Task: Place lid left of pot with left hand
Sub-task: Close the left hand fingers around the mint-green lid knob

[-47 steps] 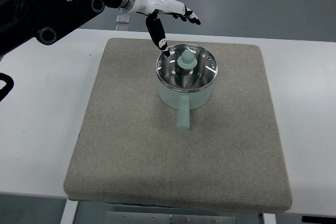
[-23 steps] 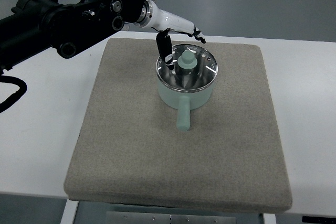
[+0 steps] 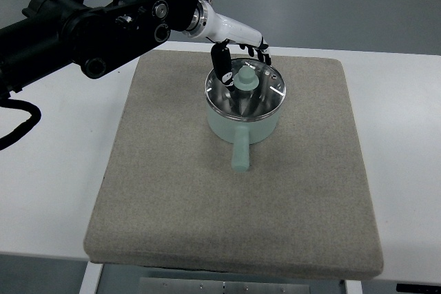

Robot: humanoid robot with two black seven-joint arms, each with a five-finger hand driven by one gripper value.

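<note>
A mint-green pot [image 3: 243, 125] stands on the grey mat [image 3: 172, 191], its handle pointing toward the near edge. On top sits the glass lid [image 3: 262, 98] with a mint knob [image 3: 244, 79]. My left hand [image 3: 242, 56] reaches in from the upper left and hovers over the lid's far rim. Its thumb [image 3: 222, 65] hangs down just left of the knob, and the other fingers curl behind the knob. Nothing is grasped. The right arm is out of view.
The mat covers most of a white table [image 3: 55, 163]. My black left arm [image 3: 89, 18] crosses the upper left corner, and a black cable [image 3: 17, 125] loops at the left edge. Bare mat lies left of the pot.
My left hand has moved right and down toward the lid, from over the pot's far-left rim to directly around the knob. The pot and lid have stayed put.
</note>
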